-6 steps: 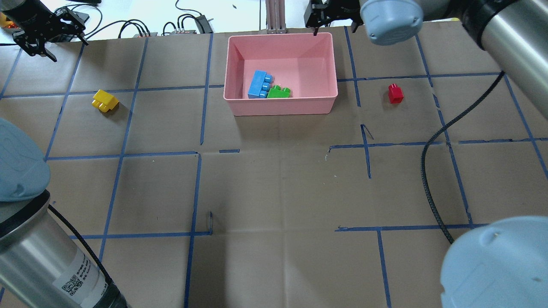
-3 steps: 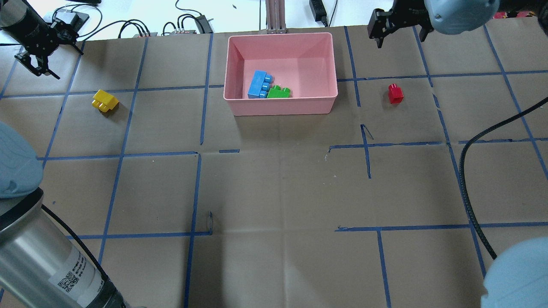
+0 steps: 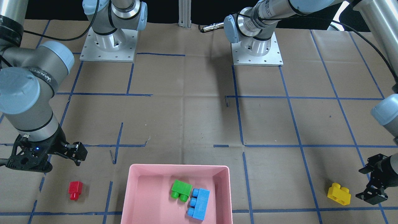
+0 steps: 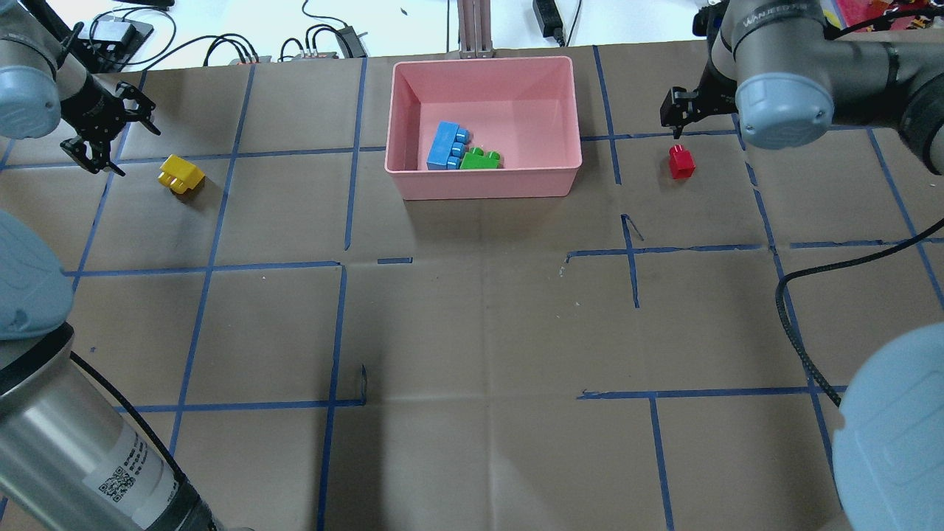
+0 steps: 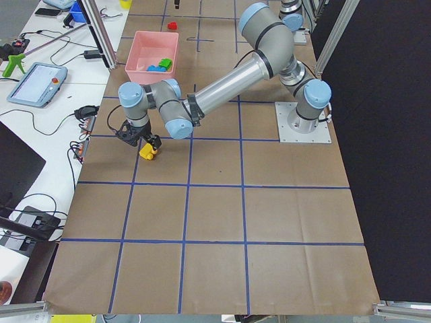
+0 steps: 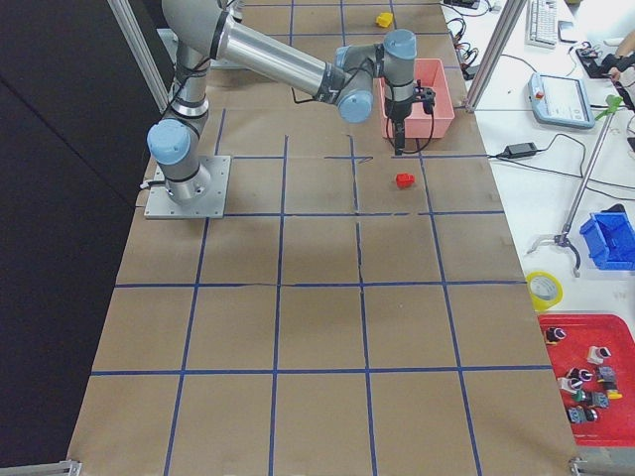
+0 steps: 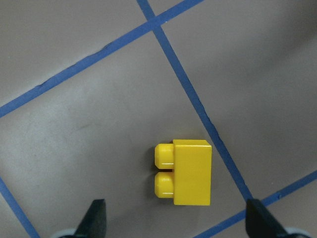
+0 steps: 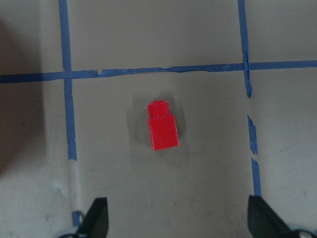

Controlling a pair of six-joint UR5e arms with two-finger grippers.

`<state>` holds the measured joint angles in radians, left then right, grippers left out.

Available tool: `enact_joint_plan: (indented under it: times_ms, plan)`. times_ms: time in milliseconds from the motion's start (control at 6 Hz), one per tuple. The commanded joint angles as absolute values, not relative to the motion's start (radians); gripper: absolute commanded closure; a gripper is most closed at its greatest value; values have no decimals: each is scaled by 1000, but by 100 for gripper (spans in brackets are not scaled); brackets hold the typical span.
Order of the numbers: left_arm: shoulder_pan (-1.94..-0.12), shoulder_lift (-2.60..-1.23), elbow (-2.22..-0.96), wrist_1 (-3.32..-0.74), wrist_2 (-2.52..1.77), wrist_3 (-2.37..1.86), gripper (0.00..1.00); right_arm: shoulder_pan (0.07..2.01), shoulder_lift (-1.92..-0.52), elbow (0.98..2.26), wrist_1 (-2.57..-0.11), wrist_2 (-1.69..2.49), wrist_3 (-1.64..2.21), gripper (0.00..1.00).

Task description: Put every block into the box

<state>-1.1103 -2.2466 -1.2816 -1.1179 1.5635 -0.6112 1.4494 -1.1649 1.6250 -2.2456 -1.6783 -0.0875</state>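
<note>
The pink box [image 4: 483,181] stands at the far middle of the table and holds the light-blue block [image 4: 445,145] and the green block [image 4: 479,159]. It also shows in the front view [image 3: 178,168]. The yellow block [image 4: 181,175] lies on the paper at the far left. My left gripper [image 4: 118,140] is open and hovers just left of it; in the left wrist view the yellow block [image 7: 190,172] lies between the fingers [image 7: 96,218]. The red block [image 4: 681,162] lies right of the box. My right gripper [image 8: 178,223] is open above the red block [image 8: 162,130].
Blue tape lines grid the brown paper. Cables and plugs [image 4: 324,37] and an aluminium post [image 4: 474,29] sit beyond the far edge. The right arm's black cable [image 4: 793,332] hangs over the table's right side. A bench with a tablet [image 5: 37,84] runs beside the table.
The right gripper has swung from the box's far right corner over to the red block. The left gripper has moved in from the far left corner to beside the yellow block. No block has moved.
</note>
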Motion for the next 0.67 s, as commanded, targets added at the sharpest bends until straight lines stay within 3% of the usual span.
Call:
enact_joint_plan:
  times_ms: [0,500]
  plan:
    - [-1112,-2263,-1318,-1069,1560,-638,2,1437,-1053,1646,-2455,-1617,-211,1]
    - [-1121,-2333,-1308,-985,1537,-675,1,1413,-974,1629,-2464,-1520,-326,2]
